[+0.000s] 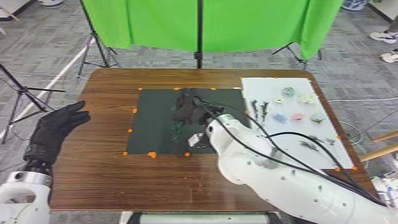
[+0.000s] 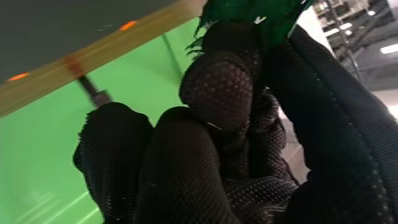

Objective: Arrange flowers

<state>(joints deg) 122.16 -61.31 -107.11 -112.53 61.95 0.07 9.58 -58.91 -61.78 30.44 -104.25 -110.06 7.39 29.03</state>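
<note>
Pastel blooms (image 1: 297,117) on white mat (image 1: 265,85), dark sprigs (image 1: 265,107) beside — green foliage (image 2: 258,11) pinched

From my station I can read no text, label, brand, number or sign in either the head view or the right wrist view.

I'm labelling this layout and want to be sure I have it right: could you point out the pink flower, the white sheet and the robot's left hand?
Pink flower (image 1: 298,117): head view, on its bloom.
White sheet (image 1: 260,86): head view, bare part near its far edge.
Left hand (image 1: 59,123): head view, middle of the glove.
</note>
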